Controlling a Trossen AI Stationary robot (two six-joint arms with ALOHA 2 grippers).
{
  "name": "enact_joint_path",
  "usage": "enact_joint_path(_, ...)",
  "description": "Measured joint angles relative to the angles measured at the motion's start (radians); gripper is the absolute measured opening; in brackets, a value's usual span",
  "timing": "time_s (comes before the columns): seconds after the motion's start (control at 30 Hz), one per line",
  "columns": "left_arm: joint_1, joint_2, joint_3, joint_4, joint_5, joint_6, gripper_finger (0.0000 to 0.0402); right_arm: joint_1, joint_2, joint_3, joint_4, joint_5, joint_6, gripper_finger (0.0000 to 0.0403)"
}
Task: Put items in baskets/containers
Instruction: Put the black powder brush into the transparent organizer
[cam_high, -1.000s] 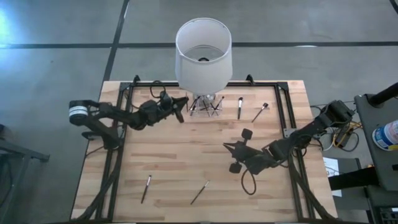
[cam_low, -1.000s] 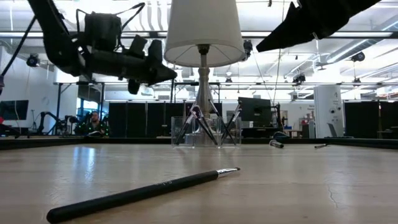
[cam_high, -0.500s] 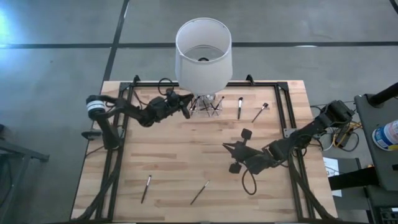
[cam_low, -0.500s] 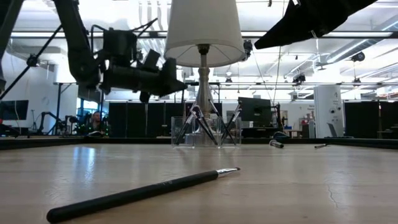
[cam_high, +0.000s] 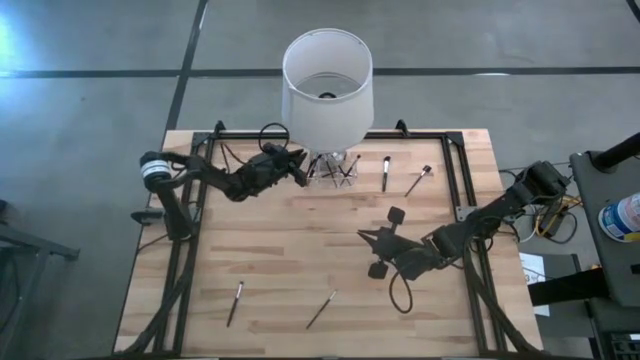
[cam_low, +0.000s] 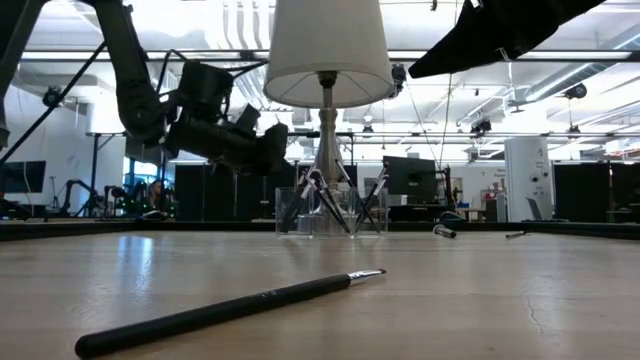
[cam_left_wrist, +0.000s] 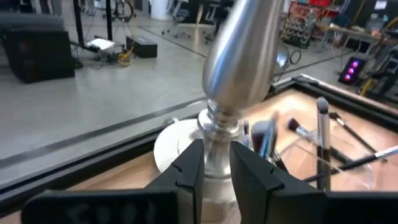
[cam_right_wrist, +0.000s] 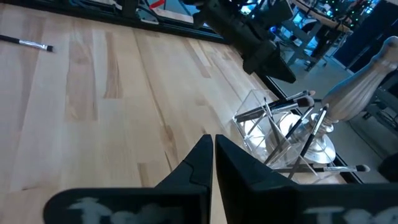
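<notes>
Moved in from the table's left side, the left gripper (cam_high: 299, 170) is being held beside the lamp (cam_high: 327, 85), just left of the brush-filled holder (cam_high: 332, 172), jaws slightly parted around nothing. Loose brushes (cam_high: 321, 309) are lying elsewhere. The right gripper (cam_high: 366, 236) is being kept closed mid-table.

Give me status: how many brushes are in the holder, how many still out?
Done: several brushes stand in the clear holder under the lamp. In hand: nothing visible; the left gripper hovers beside the holder, fingers parted. Left: four brushes on the table, two at the back, two in front.
</notes>
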Motion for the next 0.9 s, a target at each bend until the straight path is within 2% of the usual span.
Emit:
enact_joint_path(0.17,-0.004,-0.057,0.002,-0.059,0.008,0.021,0.0073,0.000,0.000,0.000,-0.001,-0.001,0.000,0.0013)
enact_joint_path(0.3,-0.010,-0.164,-0.001,-0.200,0.131,0.054,0.0074,0.000,0.000,0.000,-0.001,-0.001,0.003,0.0013)
enact_joint_path(0.37,-0.020,-0.224,-0.013,-0.277,0.138,0.072,0.0069,-0.003,0.000,0.000,0.004,-0.001,-0.001,0.0013)
enact_joint_path(0.57,-0.077,-0.404,-0.167,-0.260,0.133,0.075,0.0013,-0.041,0.000,0.000,-0.009,0.003,0.069,0.0013)
enact_joint_path(0.73,-0.162,-0.551,-0.328,-0.250,0.131,0.071,0.0004,-0.075,0.000,0.000,-0.169,0.124,0.260,0.0013)
enact_joint_path(0.9,-0.236,-0.647,-0.431,-0.250,0.133,0.106,0.0001,-0.138,-0.003,-0.041,-0.390,0.161,0.621,0.0008)
